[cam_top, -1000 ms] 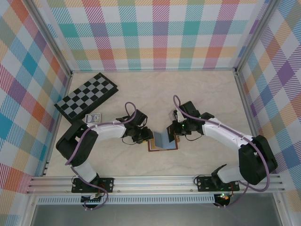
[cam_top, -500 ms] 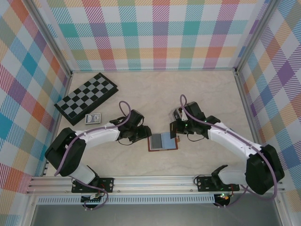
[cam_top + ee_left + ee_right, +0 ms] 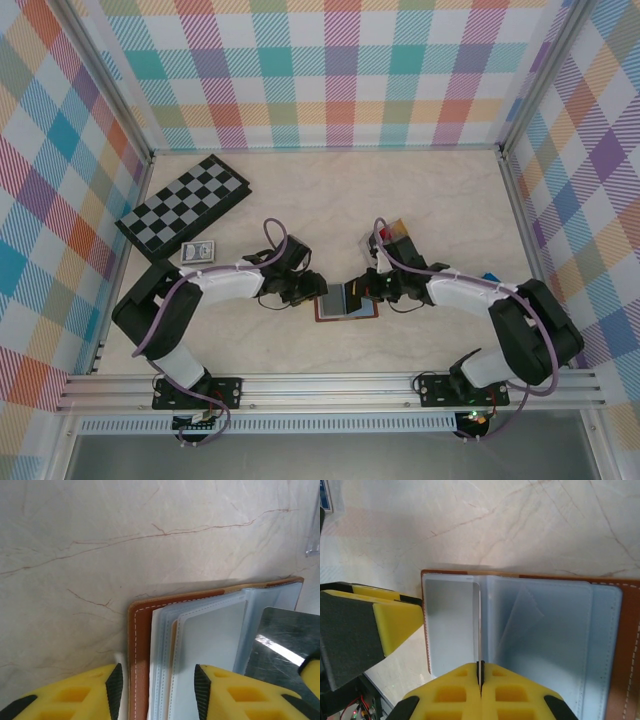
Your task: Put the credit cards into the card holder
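Note:
The reddish-brown leather card holder (image 3: 342, 312) lies open on the table, its clear sleeves (image 3: 545, 630) facing up. My right gripper (image 3: 480, 672) is shut on a thin grey credit card (image 3: 479, 625). The card stands on edge over the sleeves near the holder's middle, and in the left wrist view it shows as a shiny dark plate (image 3: 280, 640). My left gripper (image 3: 157, 690) is open, its yellow fingers (image 3: 220, 690) straddling the holder's stitched left edge (image 3: 139, 650). More cards (image 3: 386, 236), one of them red, lie in the clear tray behind my right arm.
The clear plastic tray (image 3: 398, 230) sits just behind my right gripper. A folded chessboard (image 3: 185, 205) lies at the back left, with a small blue-patterned pack (image 3: 199, 251) in front of it. Plaid walls close in three sides.
My right gripper has come down and left with the card onto the open holder. The left gripper is still at the holder's left edge.

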You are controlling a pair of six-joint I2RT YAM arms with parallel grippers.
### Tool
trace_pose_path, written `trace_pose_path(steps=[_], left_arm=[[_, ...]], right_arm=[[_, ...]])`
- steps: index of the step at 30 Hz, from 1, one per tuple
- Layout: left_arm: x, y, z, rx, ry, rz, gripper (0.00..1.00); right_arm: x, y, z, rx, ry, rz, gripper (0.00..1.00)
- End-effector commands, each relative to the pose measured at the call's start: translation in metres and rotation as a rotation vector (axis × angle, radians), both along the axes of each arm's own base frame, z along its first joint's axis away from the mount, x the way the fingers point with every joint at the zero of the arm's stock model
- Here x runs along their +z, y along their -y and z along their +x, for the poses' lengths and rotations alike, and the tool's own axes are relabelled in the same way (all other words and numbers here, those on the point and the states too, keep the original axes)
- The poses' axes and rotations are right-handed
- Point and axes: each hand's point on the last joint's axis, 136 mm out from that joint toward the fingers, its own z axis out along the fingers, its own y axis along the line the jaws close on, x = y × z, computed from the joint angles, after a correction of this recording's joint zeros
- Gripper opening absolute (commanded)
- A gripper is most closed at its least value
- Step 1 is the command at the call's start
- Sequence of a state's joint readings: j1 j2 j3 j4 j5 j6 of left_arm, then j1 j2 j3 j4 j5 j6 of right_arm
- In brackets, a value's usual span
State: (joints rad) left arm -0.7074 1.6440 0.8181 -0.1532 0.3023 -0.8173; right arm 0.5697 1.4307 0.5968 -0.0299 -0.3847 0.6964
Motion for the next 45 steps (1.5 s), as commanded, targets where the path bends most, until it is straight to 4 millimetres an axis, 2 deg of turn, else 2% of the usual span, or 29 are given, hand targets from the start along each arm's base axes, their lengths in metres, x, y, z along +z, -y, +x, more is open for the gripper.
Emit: trace_pose_path(steps=[1, 9, 15, 21, 34, 45], left_arm=[[-0.003, 0.005, -0.004, -0.028, -0.01, -0.002, 0.42], [-0.011, 0.003, -0.009, -0.037, -0.034, 0.014, 0.32], [-0.014, -0.002, -0.01, -0.037, -0.037, 0.049, 0.29], [-0.015, -0.002, -0.009, -0.039, -0.04, 0.052, 0.29], [-0.015, 0.006, -0.008, -0.04, -0.049, 0.02, 0.3], [-0.015, -0.001, -0.006, -0.004, -0.041, 0.047, 0.29]], right_arm=[[-0.004, -0.008, -0.002, 0.029, 0.009, 0.05, 0.05], [-0.011, -0.014, -0.001, 0.034, 0.039, 0.106, 0.05], [0.004, -0.006, 0.005, 0.027, 0.099, 0.057, 0.04], [0.009, -0.017, 0.007, 0.04, 0.079, 0.117, 0.04], [-0.025, -0.018, -0.003, 0.046, 0.0, 0.113, 0.04], [-0.024, -0.015, -0.014, 0.059, -0.038, 0.106, 0.04]])
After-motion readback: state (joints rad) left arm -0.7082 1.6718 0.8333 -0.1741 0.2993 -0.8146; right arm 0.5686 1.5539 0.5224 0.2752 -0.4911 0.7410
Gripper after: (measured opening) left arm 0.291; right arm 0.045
